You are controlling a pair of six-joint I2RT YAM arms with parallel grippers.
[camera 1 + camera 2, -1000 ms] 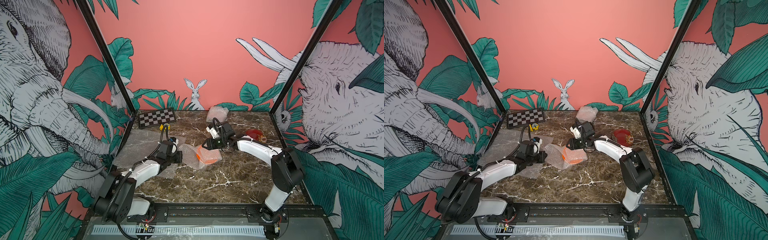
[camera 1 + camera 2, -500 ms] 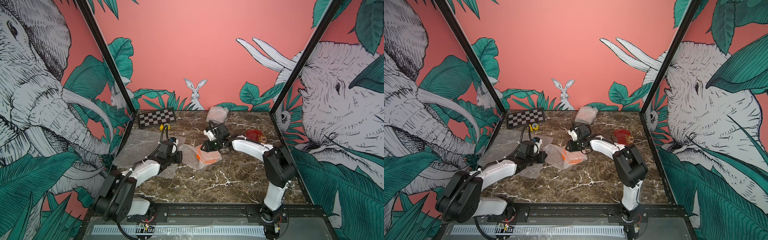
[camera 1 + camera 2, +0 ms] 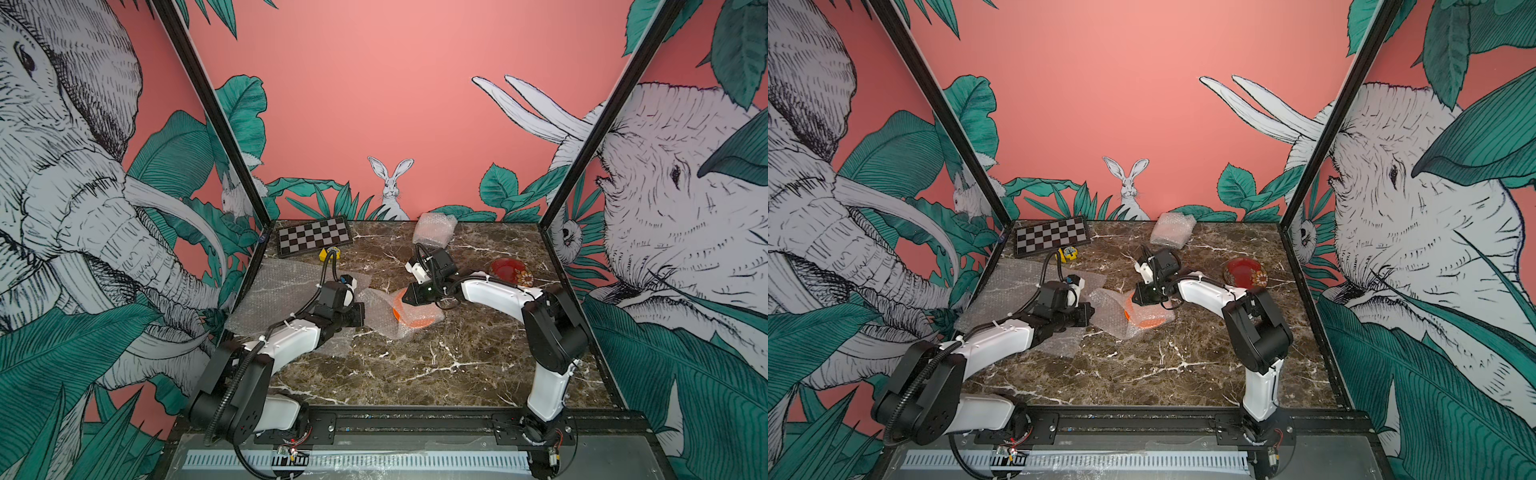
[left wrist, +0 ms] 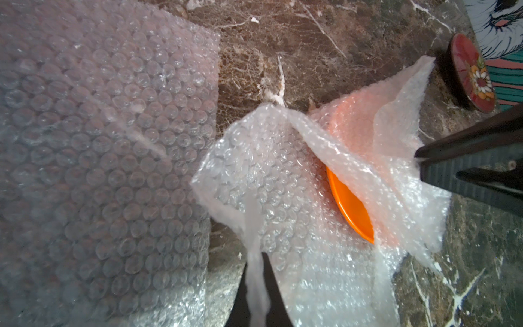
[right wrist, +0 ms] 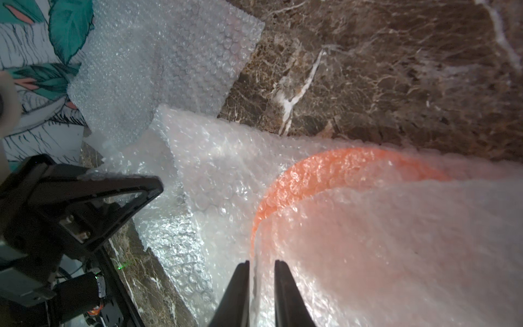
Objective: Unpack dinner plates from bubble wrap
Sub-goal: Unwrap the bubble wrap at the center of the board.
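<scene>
Folds of clear, small-celled bubble wrap (image 3: 378,307) lie crumpled at the middle of the veined brown marble table (image 3: 436,365). They are loosely closed over a smooth, round, bright orange plate (image 4: 351,209), whose curved rim shows bare at one opening. The left gripper (image 4: 256,260) is clamped on the wrap's left flap, its arm stretched low from the near left. The right gripper (image 5: 261,263) reaches in from the right with its wrist bent down and pinches the edge of the flap over the plate. A flat bubble sheet (image 3: 282,291) lies just left, under the left arm. A dark red flowered plate (image 3: 510,272) sits unwrapped well to the right. A wrapped bundle (image 3: 434,228) and a checkered board (image 3: 314,241) lie along the far edge. Open marble stretches across the near half.
</scene>
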